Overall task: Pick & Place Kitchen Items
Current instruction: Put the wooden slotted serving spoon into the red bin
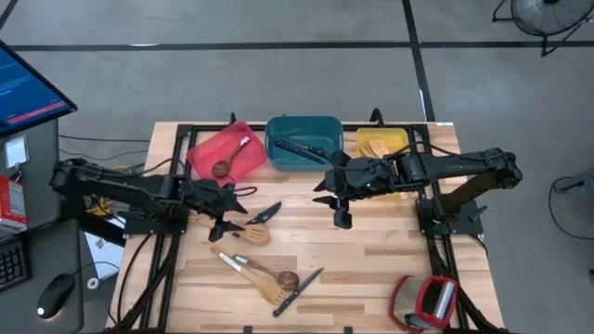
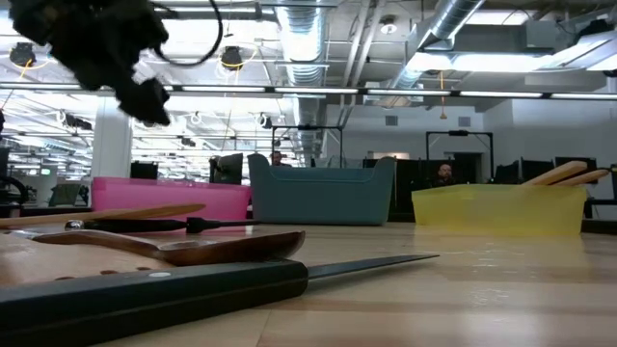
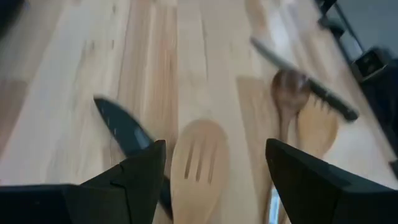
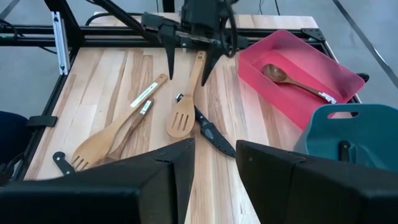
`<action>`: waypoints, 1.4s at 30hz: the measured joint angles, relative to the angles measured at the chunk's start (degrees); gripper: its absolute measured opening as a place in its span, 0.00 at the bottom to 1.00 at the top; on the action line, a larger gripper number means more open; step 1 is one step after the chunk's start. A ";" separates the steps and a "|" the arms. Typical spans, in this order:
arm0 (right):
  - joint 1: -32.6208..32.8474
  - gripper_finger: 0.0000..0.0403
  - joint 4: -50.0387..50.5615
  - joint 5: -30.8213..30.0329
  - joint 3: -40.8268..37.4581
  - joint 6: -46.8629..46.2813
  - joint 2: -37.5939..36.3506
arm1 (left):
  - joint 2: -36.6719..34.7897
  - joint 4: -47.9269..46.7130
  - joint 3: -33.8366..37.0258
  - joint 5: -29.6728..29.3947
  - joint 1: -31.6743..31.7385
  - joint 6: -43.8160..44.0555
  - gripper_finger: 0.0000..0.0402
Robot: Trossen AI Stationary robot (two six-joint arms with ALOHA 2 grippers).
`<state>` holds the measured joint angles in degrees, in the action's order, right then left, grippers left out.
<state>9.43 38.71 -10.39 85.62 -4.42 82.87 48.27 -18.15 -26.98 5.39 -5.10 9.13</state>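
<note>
Above slotted spatula (image 3: 198, 163), left pincer (image 3: 214, 177)

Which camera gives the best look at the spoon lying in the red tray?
The right wrist view: the wooden spoon lies fully visible, bowl and handle, inside the red tray. The high view shows it small from above. The low view shows only the tray's wall; the left wrist view misses it.

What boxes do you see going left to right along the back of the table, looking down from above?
Red tray → teal tray → yellow tray.
</note>
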 joint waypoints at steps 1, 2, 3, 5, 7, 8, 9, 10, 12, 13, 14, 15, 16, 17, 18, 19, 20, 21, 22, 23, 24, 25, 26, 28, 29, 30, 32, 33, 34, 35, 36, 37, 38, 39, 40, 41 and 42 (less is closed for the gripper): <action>0.00 0.31 0.22 0.01 0.00 0.00 0.00 | 0.31 -0.01 0.79 0.01 0.00 0.13 0.64; 0.00 0.31 0.39 0.01 0.00 -0.04 0.00 | 0.59 -0.07 1.60 0.00 0.00 0.13 0.64; 0.00 0.31 0.51 0.02 0.00 -0.11 0.00 | 0.90 -0.16 2.45 0.00 0.00 0.13 0.64; 0.00 0.31 0.51 0.02 0.00 -0.14 0.00 | 1.31 -0.16 4.03 0.00 0.00 0.15 0.64; 0.00 0.31 0.51 0.02 0.00 -0.14 0.00 | 1.89 -0.12 5.26 0.00 0.00 0.29 0.64; 0.00 0.31 0.51 0.02 0.01 -0.14 0.00 | 2.10 -0.30 5.82 0.00 0.00 0.44 0.64; 0.00 0.31 0.52 0.02 0.00 -0.14 0.00 | 2.36 -0.28 6.24 0.00 0.00 0.60 0.64; 0.00 0.31 0.56 0.02 0.01 -0.14 0.00 | 2.58 -0.28 6.60 0.00 0.00 0.61 0.64; 0.00 0.31 0.95 0.02 0.02 -0.14 0.00 | 2.88 -0.27 7.43 0.00 -0.02 0.63 0.64; 0.00 0.31 0.99 0.02 0.01 -0.14 -0.01 | 2.96 -0.36 7.78 0.00 -0.02 0.62 0.64; 0.00 0.31 1.02 0.02 0.01 -0.14 -0.02 | 2.95 -0.38 8.05 -0.06 -0.02 0.61 0.64; 0.00 0.31 1.08 0.02 0.00 -0.14 -0.02 | 2.95 -0.32 8.14 -0.71 -0.02 0.61 0.64; 0.00 0.31 1.08 0.02 0.02 -0.14 -0.02 | 2.95 -0.27 8.15 -1.63 -0.07 0.72 0.64; 0.00 0.31 1.11 0.02 0.02 -0.14 -0.02 | 2.93 -0.24 8.15 -2.74 -0.10 0.78 0.64; 0.00 0.31 1.12 0.02 0.02 -0.14 -0.02 | 2.93 -0.25 8.15 -3.78 -0.11 0.80 0.64; 0.00 0.31 1.16 0.02 0.02 -0.14 -0.02 | 2.93 -0.31 8.15 -4.20 -0.11 1.08 0.64; 0.00 0.31 1.19 0.02 0.01 -0.14 -0.02 | 2.93 -0.31 8.15 -4.20 -0.11 1.29 0.64; 0.00 0.31 1.21 0.02 0.02 -0.14 -0.02 | 2.93 -0.33 8.15 -4.40 -0.11 1.29 0.64; 0.00 0.31 1.21 0.02 0.02 -0.14 -0.02 | 2.93 -0.39 8.15 -4.40 -0.11 1.34 0.64; -0.02 0.31 1.21 0.02 0.02 -0.14 -0.02 | 2.93 -0.42 8.15 -4.39 -0.17 1.34 0.64; 0.00 0.31 1.23 0.02 0.02 -0.14 -0.02 | 2.93 -0.45 8.15 -4.42 -0.35 1.35 0.64; -0.01 0.31 1.28 0.02 0.02 -0.14 -0.02 | 2.93 -0.49 8.15 -4.42 -0.65 1.35 0.64; 0.00 0.31 1.40 0.02 0.01 -0.14 -0.02 | 2.93 -0.55 8.15 -4.42 -1.02 1.35 0.64; 0.00 0.31 1.80 0.02 0.02 -0.14 -0.02 | 2.93 -0.98 8.15 -4.46 -1.99 1.35 0.64; 0.00 0.31 2.13 0.02 0.02 -0.14 -0.02 | 2.93 -1.13 8.15 -4.98 -2.57 1.41 0.64; 0.00 0.31 2.44 0.02 0.02 -0.14 -0.02 | 2.93 -1.17 8.20 -5.47 -3.18 1.59 0.64; 0.00 0.31 2.86 0.02 0.02 -0.14 -0.02 | 2.88 -1.14 8.96 -6.86 -4.35 1.85 0.64; 0.00 0.31 3.01 0.02 0.02 -0.14 -0.02 | 2.89 -1.28 9.60 -7.01 -4.82 1.84 0.64; 0.00 0.31 3.05 0.02 0.02 -0.14 -0.02 | 2.89 -1.43 10.23 -7.06 -5.28 1.87 0.64; 0.00 0.31 3.05 0.02 0.02 -0.14 -0.02 | 2.89 -1.39 10.88 -7.07 -5.71 2.16 0.64; 0.00 0.31 3.05 0.02 0.02 -0.14 -0.02 | 2.89 -1.20 11.54 -7.08 -6.03 2.82 0.64; 0.00 0.31 3.05 0.02 0.02 -0.14 -0.02 | 2.89 -1.08 12.19 -7.04 -6.25 3.23 0.64; 0.00 0.31 3.05 0.02 0.02 -0.14 -0.02 | 2.89 -1.14 12.81 -7.06 -6.27 3.55 0.64; -0.01 0.31 3.05 0.02 0.02 -0.14 -0.02 | 2.89 -1.14 13.33 -7.08 -6.27 4.09 0.64; 0.00 0.31 3.02 0.02 0.02 -0.12 -0.02 | 2.89 -1.01 13.77 -7.31 -6.27 4.94 0.64; 0.00 0.31 3.00 0.02 0.02 -0.11 -0.02 | 2.89 -0.98 14.10 -7.93 -6.27 5.81 0.64; 0.00 0.31 2.98 0.02 0.02 -0.09 -0.02 | 2.89 -0.97 14.46 -8.49 -6.27 6.55 0.64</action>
<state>9.43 41.69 -10.37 85.65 -4.51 82.85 51.16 -19.11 -12.52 -3.10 -11.38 15.68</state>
